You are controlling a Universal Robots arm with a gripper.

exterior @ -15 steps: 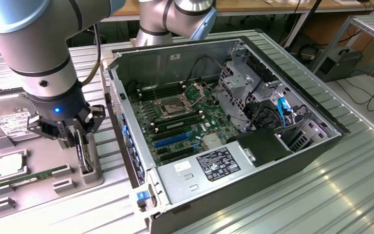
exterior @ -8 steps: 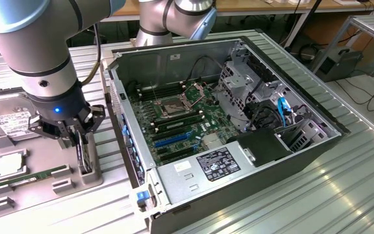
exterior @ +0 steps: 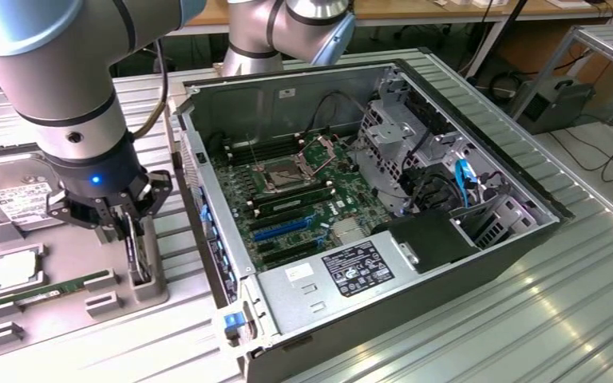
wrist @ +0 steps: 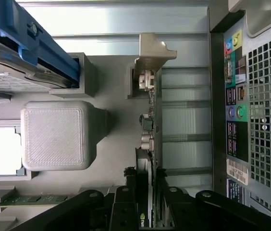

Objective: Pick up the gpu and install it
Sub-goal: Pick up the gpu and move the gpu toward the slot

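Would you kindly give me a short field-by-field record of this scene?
gripper: at the upper edge of the gpu
gpu: upright on edge on the tray, not installed
tray: also holds hard drive and memory stick
computer case: open, to the exterior view's right of the tray

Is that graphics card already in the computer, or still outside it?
Outside. The gpu stands on edge in a grey holder beside the open computer case, right under the gripper.

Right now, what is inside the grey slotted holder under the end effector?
The thin dark gpu card, standing on edge; its bottom edge is covered by the grey holder.
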